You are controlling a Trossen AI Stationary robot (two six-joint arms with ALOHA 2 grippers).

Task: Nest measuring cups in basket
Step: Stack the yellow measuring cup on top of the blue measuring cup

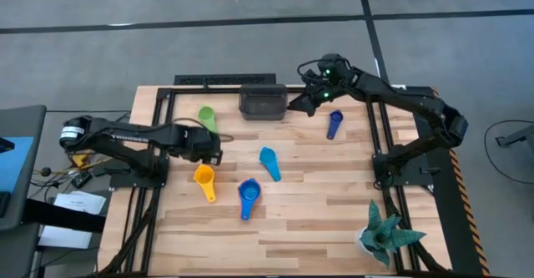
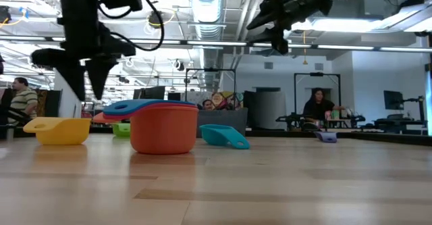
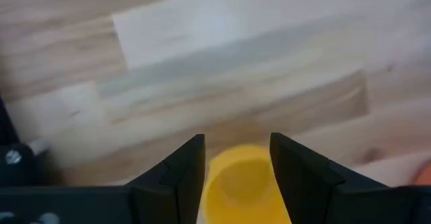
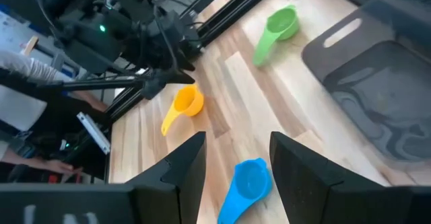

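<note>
While both arms hang above the table, parts read as follows.
Left gripper (image 3: 236,158): jaws spread, empty, poised over the yellow cup (image 3: 241,183), which lies just beneath and between them.
Right gripper (image 4: 237,155): jaws spread, empty, raised beside the basket (image 1: 263,101).
Light blue cup (image 4: 248,182): below the right jaws.
Green cup (image 1: 206,117): between left jaws and basket.
Dark blue cup (image 1: 334,123): just beside the right jaws.
Royal blue cup (image 1: 248,196): near the yellow one, with orange cup (image 2: 164,126) beneath it.
</note>
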